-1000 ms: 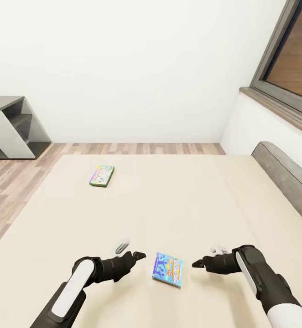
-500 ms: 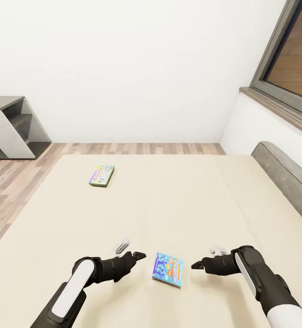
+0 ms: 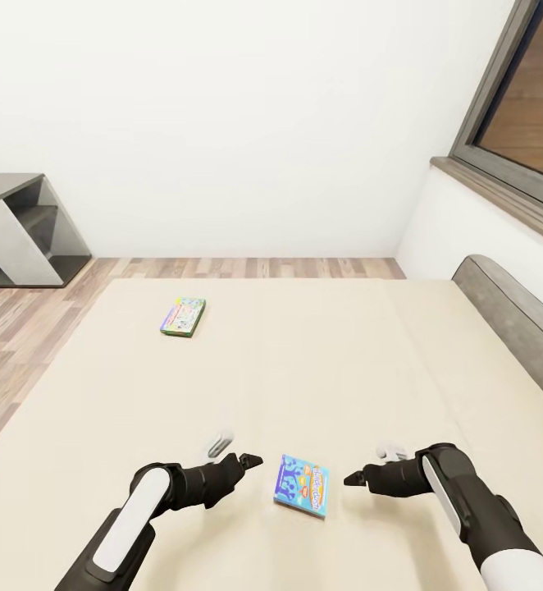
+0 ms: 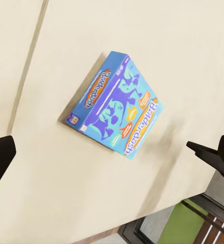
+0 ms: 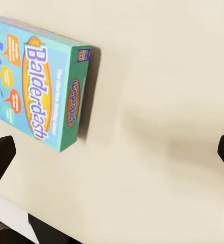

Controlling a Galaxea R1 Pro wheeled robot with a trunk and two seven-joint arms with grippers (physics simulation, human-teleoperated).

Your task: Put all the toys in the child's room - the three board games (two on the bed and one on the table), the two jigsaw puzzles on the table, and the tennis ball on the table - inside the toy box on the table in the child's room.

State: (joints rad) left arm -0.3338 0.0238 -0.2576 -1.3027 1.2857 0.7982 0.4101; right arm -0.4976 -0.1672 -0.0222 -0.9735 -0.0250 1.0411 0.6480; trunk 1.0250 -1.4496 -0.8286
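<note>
Balderdash box (image 3: 302, 486) lying flat on the bed (image 3: 321, 369), flanked by both end effectors, neither touching it.

Box sits near the bed's front edge, blue face up, between the left end effector (image 3: 237, 453) and the right end effector (image 3: 368, 466); left wrist view shows the same box (image 4: 115, 118) clear of the fingers, right wrist view shows its teal side (image 5: 38, 84) with bare cover beside it. Both end effectors spread wide, holding nothing, fingertips aimed inward at the box. Second game, the green-edged box (image 3: 183, 317), lies well apart, further up the bed toward the left side. Grey shelf unit (image 3: 21, 230) stands by the far wall, window (image 3: 522, 107) at right. Versus the earlier frames: right arm nudged marginally toward the box; left arm, both boxes and the camera unchanged.
</note>
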